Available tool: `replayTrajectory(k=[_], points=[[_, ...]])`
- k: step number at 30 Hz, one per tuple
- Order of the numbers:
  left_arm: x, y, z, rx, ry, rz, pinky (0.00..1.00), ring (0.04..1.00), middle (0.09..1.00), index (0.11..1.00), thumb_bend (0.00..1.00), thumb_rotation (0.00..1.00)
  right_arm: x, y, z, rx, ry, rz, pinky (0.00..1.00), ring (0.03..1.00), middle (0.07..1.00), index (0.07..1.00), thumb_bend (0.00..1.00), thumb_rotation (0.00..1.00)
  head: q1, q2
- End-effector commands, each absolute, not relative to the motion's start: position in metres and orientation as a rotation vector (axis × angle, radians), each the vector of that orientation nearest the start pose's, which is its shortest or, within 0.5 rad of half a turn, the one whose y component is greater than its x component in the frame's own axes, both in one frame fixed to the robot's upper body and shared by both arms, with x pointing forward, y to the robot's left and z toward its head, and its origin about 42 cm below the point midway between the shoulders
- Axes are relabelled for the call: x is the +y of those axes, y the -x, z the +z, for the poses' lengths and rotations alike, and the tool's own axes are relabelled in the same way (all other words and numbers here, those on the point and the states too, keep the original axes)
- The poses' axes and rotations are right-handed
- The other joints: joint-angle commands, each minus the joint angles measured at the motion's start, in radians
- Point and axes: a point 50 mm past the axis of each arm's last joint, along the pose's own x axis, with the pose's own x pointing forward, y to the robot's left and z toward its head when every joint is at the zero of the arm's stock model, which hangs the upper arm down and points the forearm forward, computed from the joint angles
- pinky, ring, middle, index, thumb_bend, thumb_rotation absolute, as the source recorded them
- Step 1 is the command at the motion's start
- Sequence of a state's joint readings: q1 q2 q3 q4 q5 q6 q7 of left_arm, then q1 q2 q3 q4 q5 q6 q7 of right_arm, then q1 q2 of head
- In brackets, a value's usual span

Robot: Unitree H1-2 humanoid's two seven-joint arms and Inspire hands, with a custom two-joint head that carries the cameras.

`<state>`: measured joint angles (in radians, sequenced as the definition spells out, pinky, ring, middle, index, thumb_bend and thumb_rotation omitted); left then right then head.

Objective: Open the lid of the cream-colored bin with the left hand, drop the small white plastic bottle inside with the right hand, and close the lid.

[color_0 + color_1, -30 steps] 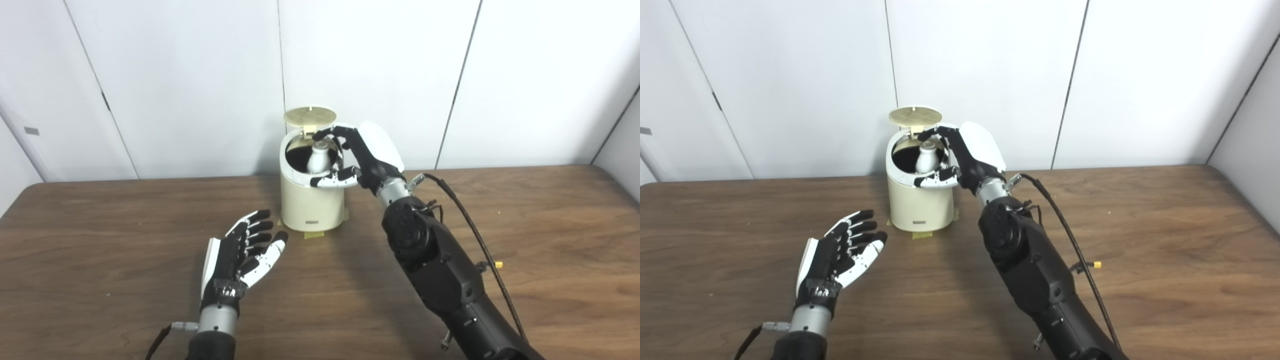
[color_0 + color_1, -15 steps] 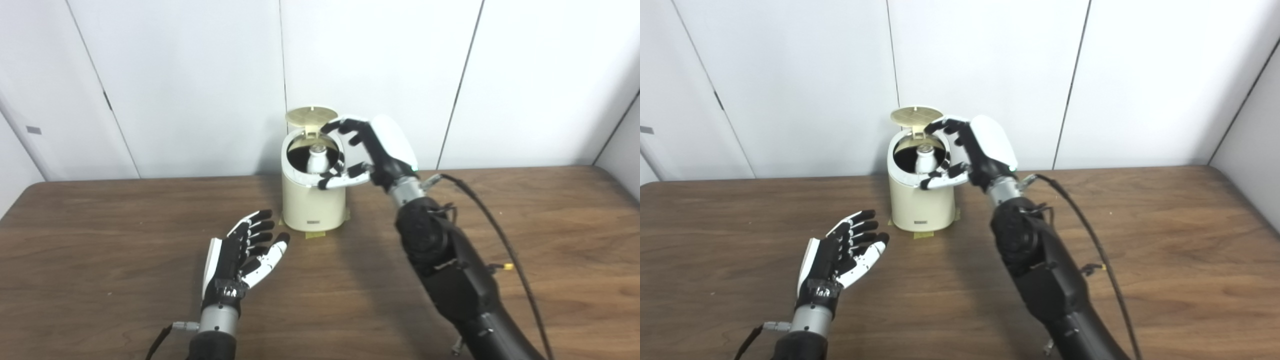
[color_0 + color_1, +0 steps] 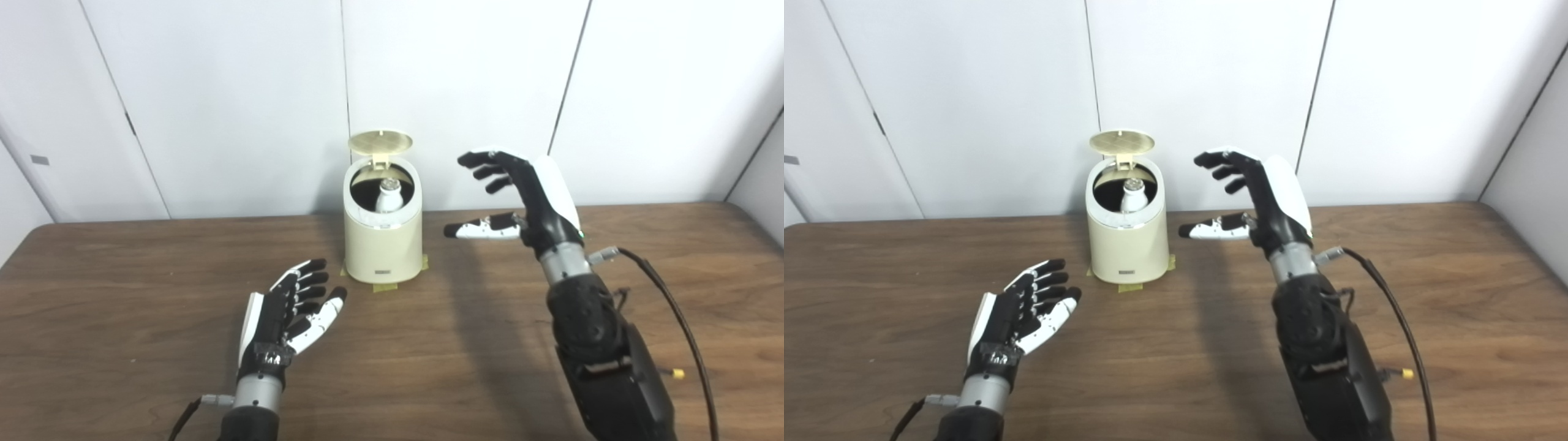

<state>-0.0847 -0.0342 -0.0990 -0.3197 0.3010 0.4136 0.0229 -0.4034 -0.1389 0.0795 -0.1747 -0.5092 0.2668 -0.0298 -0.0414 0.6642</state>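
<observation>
The cream-colored bin point(image 3: 383, 245) stands at the back middle of the table with its round lid point(image 3: 380, 142) tipped up and open. Inside its dark mouth the small white plastic bottle point(image 3: 386, 195) stands upright, cap showing. My right hand point(image 3: 520, 199) hovers open to the right of the bin, clear of it, fingers spread and holding nothing. My left hand point(image 3: 288, 312) rests open, palm facing inward, low over the table in front and to the left of the bin.
The brown wooden table point(image 3: 122, 306) runs across the whole view, with white wall panels point(image 3: 233, 92) close behind the bin. A black cable point(image 3: 674, 306) trails from my right forearm. Tan tape point(image 3: 383, 285) shows under the bin's base.
My right hand let go of the bottle in the bin and drew back to the right. The left hand has shifted only slightly.
</observation>
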Motion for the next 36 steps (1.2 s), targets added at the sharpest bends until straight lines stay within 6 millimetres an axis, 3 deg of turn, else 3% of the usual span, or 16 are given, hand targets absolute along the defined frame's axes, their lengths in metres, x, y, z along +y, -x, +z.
replayTrajectory(k=[1, 6, 8, 12, 15, 17, 21, 25, 30, 36], points=[[0.174, -0.301, 0.194, -0.063, -0.239, 0.011, 0.73, 0.765, 0.783, 0.821, 0.53, 0.30, -0.205, -0.375, 0.274, -0.370, 0.563, -0.104, 0.55, 0.654, 0.686, 0.651, 0.74, 0.14, 0.002, 0.004], [0.182, -0.300, 0.196, -0.060, -0.232, 0.015, 0.75, 0.789, 0.795, 0.828, 0.51, 0.32, -0.214, -0.355, 0.259, -0.255, 0.433, -0.072, 0.55, 0.659, 0.715, 0.699, 0.59, 0.25, -0.005, 0.001], [0.186, -0.300, 0.197, -0.061, -0.216, 0.021, 0.75, 0.799, 0.800, 0.833, 0.50, 0.35, -0.217, -0.347, 0.252, -0.209, 0.361, -0.045, 0.57, 0.684, 0.752, 0.738, 0.54, 0.36, -0.004, 0.002], [0.196, -0.305, 0.198, -0.087, -0.175, 0.000, 0.76, 0.799, 0.811, 0.850, 0.47, 0.42, -0.225, -0.329, 0.231, -0.150, 0.295, -0.015, 0.62, 0.734, 0.786, 0.777, 0.61, 0.50, 0.007, 0.000], [0.209, -0.318, 0.208, -0.100, -0.189, -0.031, 0.83, 0.808, 0.826, 0.871, 0.47, 0.54, -0.229, -0.316, 0.210, -0.127, 0.237, -0.020, 0.66, 0.770, 0.810, 0.808, 0.63, 0.56, 0.025, -0.004], [0.217, -0.328, 0.215, -0.115, -0.183, -0.049, 0.84, 0.827, 0.846, 0.882, 0.46, 0.57, -0.230, -0.311, 0.199, -0.108, 0.198, -0.022, 0.69, 0.790, 0.830, 0.826, 0.61, 0.58, 0.042, -0.009], [0.229, -0.352, 0.232, -0.145, -0.148, -0.069, 0.86, 0.892, 0.902, 0.913, 0.43, 0.67, -0.230, -0.300, 0.183, -0.101, 0.149, -0.029, 0.74, 0.850, 0.878, 0.873, 0.53, 0.76, 0.064, -0.021], [0.237, -0.375, 0.255, -0.182, -0.152, -0.095, 0.92, 0.938, 0.940, 0.944, 0.48, 0.82, -0.231, -0.294, 0.170, -0.100, 0.052, -0.034, 0.80, 0.893, 0.907, 0.901, 0.52, 0.84, 0.091, -0.034], [0.237, -0.402, 0.283, -0.227, -0.136, -0.095, 0.92, 0.930, 0.930, 0.925, 0.51, 0.84, -0.234, -0.289, 0.159, -0.126, 0.063, -0.020, 0.83, 0.899, 0.907, 0.904, 0.61, 0.98, 0.104, -0.045], [0.223, -0.441, 0.323, -0.282, -0.178, -0.141, 0.90, 0.909, 0.905, 0.904, 0.49, 0.87, -0.235, -0.287, 0.152, -0.144, 0.054, -0.013, 0.87, 0.913, 0.913, 0.905, 0.66, 1.00, 0.110, -0.058]])
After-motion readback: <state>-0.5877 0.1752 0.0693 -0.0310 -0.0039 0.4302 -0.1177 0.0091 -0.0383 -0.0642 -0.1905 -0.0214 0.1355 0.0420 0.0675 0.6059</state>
